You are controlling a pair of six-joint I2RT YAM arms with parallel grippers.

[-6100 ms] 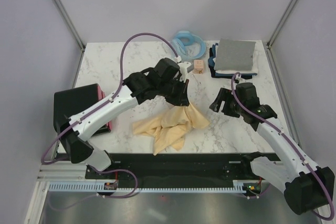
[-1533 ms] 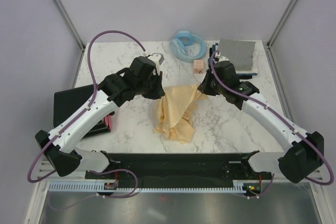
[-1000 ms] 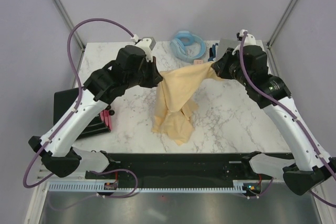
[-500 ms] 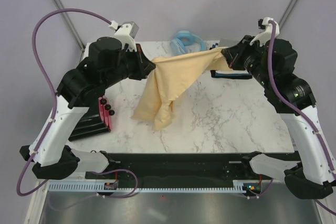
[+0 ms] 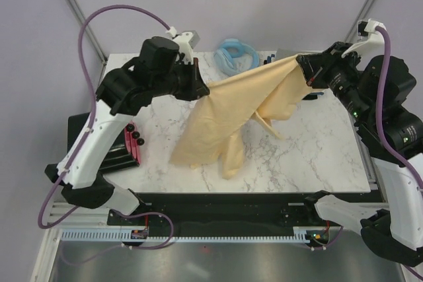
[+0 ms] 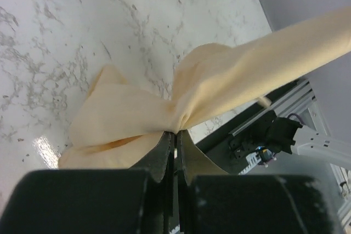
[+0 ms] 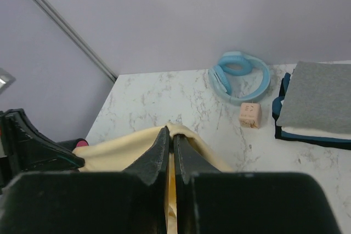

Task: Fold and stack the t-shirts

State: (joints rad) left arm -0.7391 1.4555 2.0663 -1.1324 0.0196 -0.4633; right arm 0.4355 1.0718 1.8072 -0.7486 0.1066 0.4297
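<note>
Above the marble table (image 5: 310,156), the pale yellow t-shirt (image 5: 225,107) is stretched between the left gripper (image 5: 198,88) and the right gripper (image 5: 304,65), both clamped on it, likely for flattening.

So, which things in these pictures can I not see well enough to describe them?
- Top view: the yellow t-shirt and right gripper hide nearly all of the folded stack and the whole peach cube.
- Left wrist view: the top edge cuts off the cube and stack.
- Both wrist views: bunched cloth hides which part of the t-shirt the left gripper and right gripper hold.
</note>
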